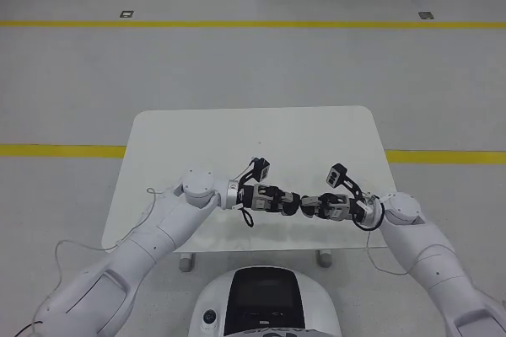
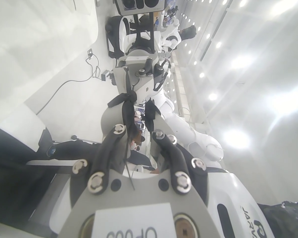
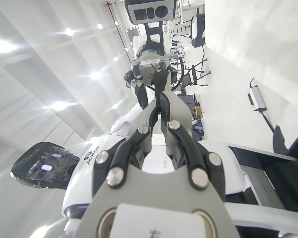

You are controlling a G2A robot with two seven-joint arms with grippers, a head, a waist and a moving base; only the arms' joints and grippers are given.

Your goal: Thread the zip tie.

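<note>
Grippers met tip to tip over the near edge of the table (image 1: 194, 143). On the left gripper (image 2: 139, 111) the fingers stood a little apart, with light showing between the pads. The right gripper (image 3: 160, 110) was pressed nearly together and seemed to be pinching the tie (image 2: 126, 157) at its far end, though dark pads hid the hold itself. From that pinch the tie ran back between the left fingers, and its tail lay across the left palm. The chief risk, as I judged it, was a slip. With only one firm hold, a pull or twist by either arm could drag the tie loose or bend its tail off line, and the crowded tips could knock together. The tie looked black, very thin, nearly straight and probably springy.
</note>
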